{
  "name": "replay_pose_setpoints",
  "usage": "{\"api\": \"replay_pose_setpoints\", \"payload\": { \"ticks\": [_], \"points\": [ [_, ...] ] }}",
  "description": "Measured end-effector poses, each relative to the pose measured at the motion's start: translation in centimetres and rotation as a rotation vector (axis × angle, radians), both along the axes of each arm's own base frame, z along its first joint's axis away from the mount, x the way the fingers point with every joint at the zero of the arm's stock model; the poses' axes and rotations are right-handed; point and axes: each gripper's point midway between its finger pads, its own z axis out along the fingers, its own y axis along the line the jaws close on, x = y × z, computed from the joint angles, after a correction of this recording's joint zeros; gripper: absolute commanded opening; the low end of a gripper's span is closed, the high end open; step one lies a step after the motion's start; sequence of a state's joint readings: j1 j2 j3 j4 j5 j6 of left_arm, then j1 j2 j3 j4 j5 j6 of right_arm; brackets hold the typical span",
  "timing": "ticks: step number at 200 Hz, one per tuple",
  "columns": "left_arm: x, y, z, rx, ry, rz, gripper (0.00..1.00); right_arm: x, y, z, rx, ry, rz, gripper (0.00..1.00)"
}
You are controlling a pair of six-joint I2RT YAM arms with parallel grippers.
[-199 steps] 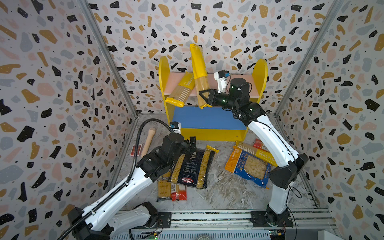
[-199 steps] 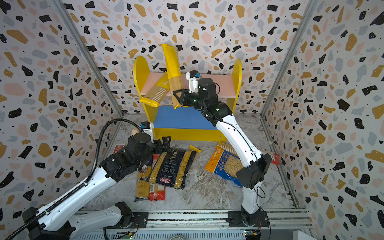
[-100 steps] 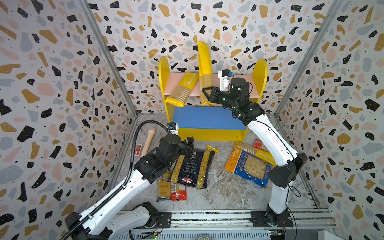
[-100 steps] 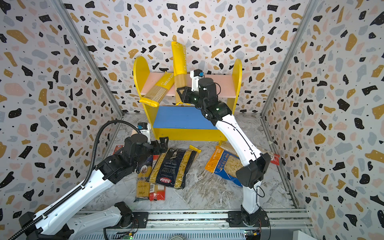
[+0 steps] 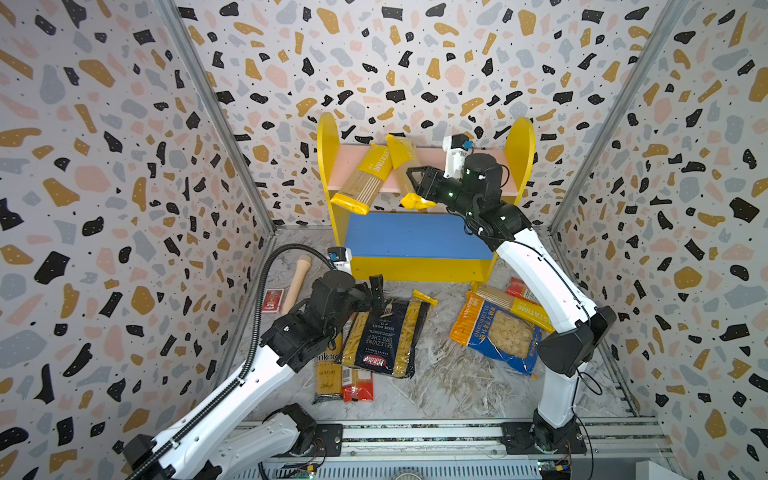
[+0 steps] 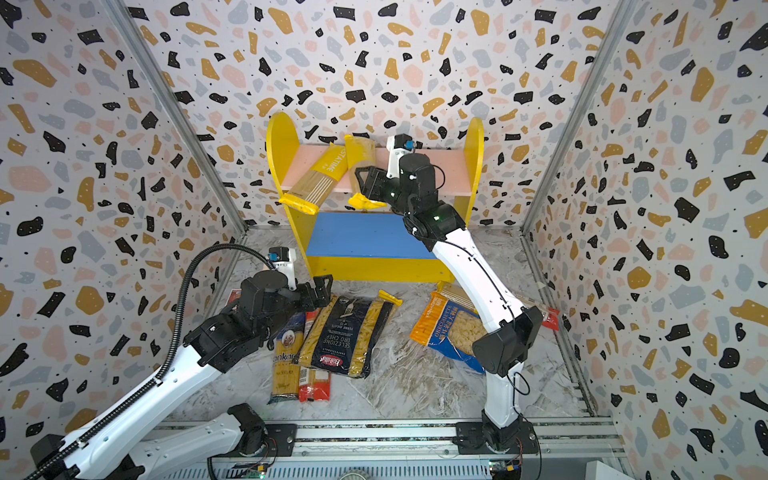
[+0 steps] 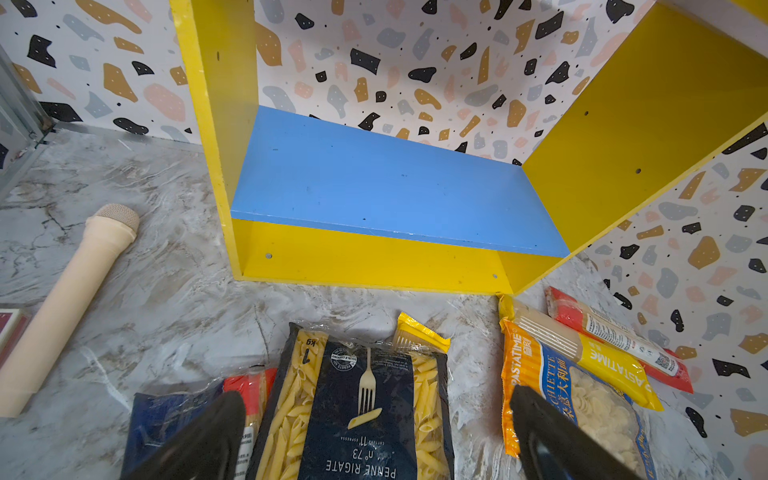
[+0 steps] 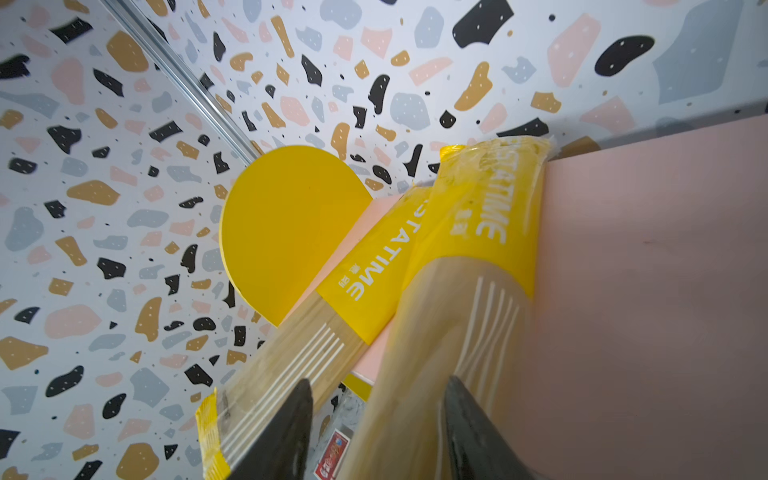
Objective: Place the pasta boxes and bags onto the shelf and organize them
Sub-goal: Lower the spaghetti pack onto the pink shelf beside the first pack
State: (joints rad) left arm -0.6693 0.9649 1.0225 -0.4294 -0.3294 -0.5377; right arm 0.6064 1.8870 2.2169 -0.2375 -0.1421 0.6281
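The shelf (image 5: pixel 345 166) stands at the back wall. Two yellow PASTATIME packs lie on its pink upper board, their near ends over the front edge: one (image 5: pixel 368 174) to the left and another (image 5: pixel 401 158) (image 8: pixel 465 291) beside it. My right gripper (image 5: pixel 411 183) (image 8: pixel 379 384) straddles the near end of the second pack, open, with a gap beside one finger. My left gripper (image 5: pixel 370 299) (image 7: pixel 376 399) hangs open low over the black Barilla penne bag (image 5: pixel 386 336), touching nothing. The blue lower board (image 7: pixel 374 187) is bare.
On the floor lie a dark-blue ankara pack (image 5: pixel 326 374), a red-ended pack (image 5: pixel 357 384), a blue-orange bag (image 5: pixel 498 332), a yellow PASTATIME pack (image 5: pixel 523 307) and a red pack (image 5: pixel 519 289). A beige wooden stick (image 5: pixel 297 282) and a small red card box (image 5: pixel 272 299) lie at the left.
The right gripper has tipped the second yellow pack from upright down onto the pink board, and its jaws have parted. The left arm has hardly moved.
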Motion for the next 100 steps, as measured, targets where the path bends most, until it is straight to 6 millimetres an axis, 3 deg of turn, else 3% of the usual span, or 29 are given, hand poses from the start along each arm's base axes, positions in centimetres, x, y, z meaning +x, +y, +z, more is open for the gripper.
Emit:
{"api": "replay_pose_setpoints", "payload": {
  "ticks": [60, 100],
  "points": [
    [-0.1, 0.5, 0.0, -0.001, 0.001, 0.006, 1.0, -1.4, -0.9, 3.4, 0.042, -0.071, 0.001, 0.56],
    [-0.1, 0.8, -0.5, 0.006, 0.011, 0.011, 1.0, -1.4, -1.0, 2.7, 0.026, -0.044, -0.004, 0.56]
  ]
}}
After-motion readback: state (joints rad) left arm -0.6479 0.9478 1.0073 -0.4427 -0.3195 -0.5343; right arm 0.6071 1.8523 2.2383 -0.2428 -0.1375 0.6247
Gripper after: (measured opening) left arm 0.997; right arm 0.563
